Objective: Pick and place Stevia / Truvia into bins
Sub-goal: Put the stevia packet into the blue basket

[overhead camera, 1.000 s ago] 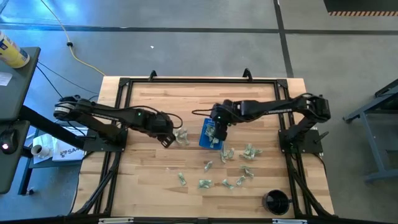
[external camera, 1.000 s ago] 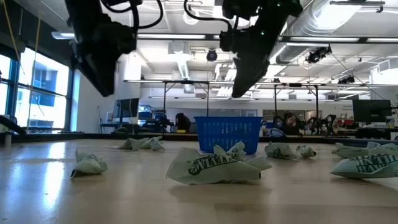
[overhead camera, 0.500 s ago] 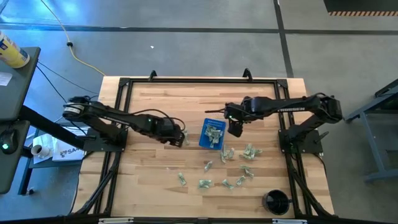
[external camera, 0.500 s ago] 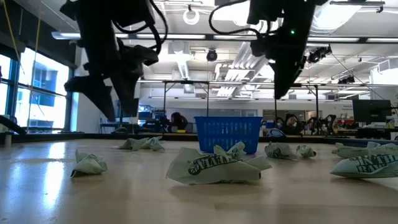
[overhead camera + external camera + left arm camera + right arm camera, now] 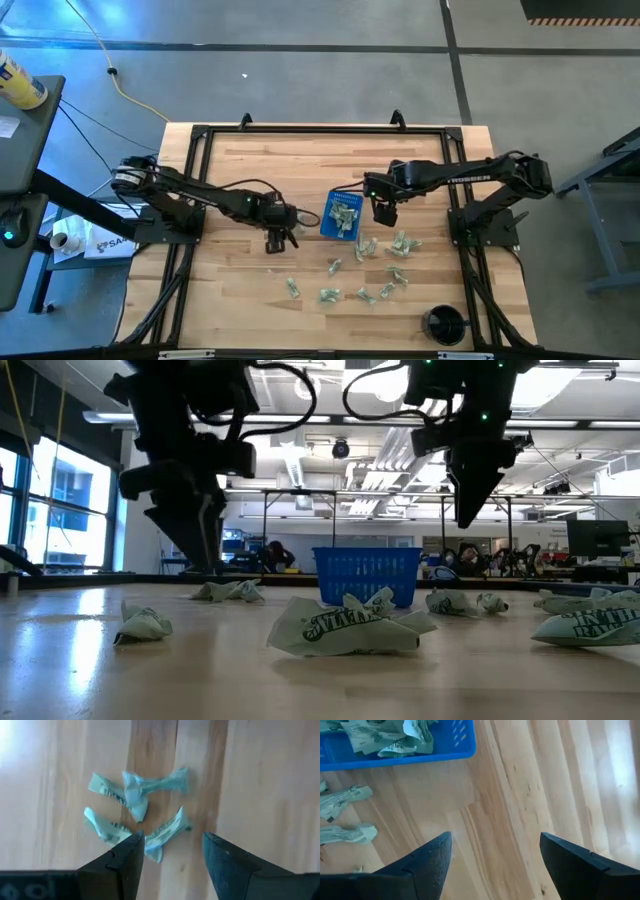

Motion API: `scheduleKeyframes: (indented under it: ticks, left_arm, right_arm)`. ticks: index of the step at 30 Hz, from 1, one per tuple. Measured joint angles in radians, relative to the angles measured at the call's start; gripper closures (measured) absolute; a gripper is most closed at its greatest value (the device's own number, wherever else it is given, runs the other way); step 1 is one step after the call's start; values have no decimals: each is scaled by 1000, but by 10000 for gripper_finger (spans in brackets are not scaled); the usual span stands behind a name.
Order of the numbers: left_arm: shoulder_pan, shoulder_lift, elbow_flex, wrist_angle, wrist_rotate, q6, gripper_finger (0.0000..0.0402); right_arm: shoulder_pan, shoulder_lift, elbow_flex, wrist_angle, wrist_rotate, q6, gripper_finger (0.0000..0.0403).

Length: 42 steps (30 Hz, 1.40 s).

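The worktop (image 5: pixel 240 170) is bare pale wood, and near its middle sits the blue bin (image 5: pixel 343 216), a shallow oblong basket with a few crumpled sachets already lying in it (image 5: pixel 385 735). Most of the Stevia sachets (image 5: pixel 385 270) are scattered loose on the wood on the nearer side of the bin, and a small cluster of about four lies just to the bin's left, under the left arm.

The left tool (image 5: pixel 172 852) hangs low over that cluster with its fingers spread and nothing between them; one finger tip overlaps the end of the nearest sachet in the left wrist view, though contact cannot be told. The right tool (image 5: pixel 495 855) is also released and empty, held above bare wood just beside the bin's right edge.

The sachets look very light, thin and soft: twisted paper that would crush flat rather than resist, and that would likely skid on the smooth wood if nudged sideways. They seem neither fragile nor heavy, so a firm pinch should do no harm. The best hold appears to be across the raised, bunched middle of one sachet, with the fingers straddling its narrow width and coming straight down. In the cluster the sachets touch or overlap, so a closing pinch may well take two at once.
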Motion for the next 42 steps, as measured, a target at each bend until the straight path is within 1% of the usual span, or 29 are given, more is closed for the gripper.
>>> scheduleKeyframes:
  ticks: [3, 5, 9, 12, 16, 19, 21, 25, 27, 28, 30, 32, 35, 36, 38, 40, 42]
  left_arm:
    - [29, 20, 2, 30, 41, 89, 170]
    - [44, 38, 0, 20, 72, 137, 170]
    - [53, 69, -1, 28, 123, 223, 170]
    - [52, 88, -1, 35, 123, 282, 170]
    - [56, 118, 0, 33, 117, 317, 178]
    - [61, 135, 5, 34, 141, 326, 206]
    - [66, 138, 4, 34, 151, 326, 239]
    - [64, 138, 10, 23, 148, 289, 322]
    - [65, 137, 31, -24, 144, 252, 368]
    - [66, 137, 45, -63, 145, 234, 379]
    - [65, 135, 94, -124, 152, 182, 378]
    - [64, 124, 157, -183, 153, 143, 362]
    - [64, 112, 261, -215, 146, 137, 346]
    - [65, 108, 299, -201, 139, 149, 349]
    - [79, 106, 358, -119, 129, 199, 365]
    - [94, 113, 381, -59, 136, 303, 379]
    - [116, 144, 384, 26, 161, 407, 379]
  right_arm:
    - [0, -32, 0, 8, 12, -14, 109]
    - [0, -56, 0, 9, 35, -14, 109]
    - [0, -113, 0, 3, 84, 29, 109]
    - [0, -147, 1, -4, 95, 74, 109]
    - [0, -177, 1, -10, 103, 107, 109]
    - [0, -188, 1, -21, 119, 121, 109]
    - [0, -189, 1, -30, 126, 121, 109]
    - [0, -190, 1, -42, 125, 118, 109]
    - [0, -199, 1, -42, 124, 109, 109]
    - [0, -206, 1, -43, 125, 99, 109]
    - [0, -226, 1, -47, 131, 96, 109]
    - [0, -247, 1, -58, 138, 95, 109]
    - [-9, -278, 1, -79, 151, 95, 109]
    - [-13, -287, 1, -86, 157, 96, 109]
    - [-24, -300, 1, -97, 168, 95, 109]
    - [-34, -311, 1, -99, 170, 91, 109]
    - [-44, -315, 1, -102, 170, 91, 109]
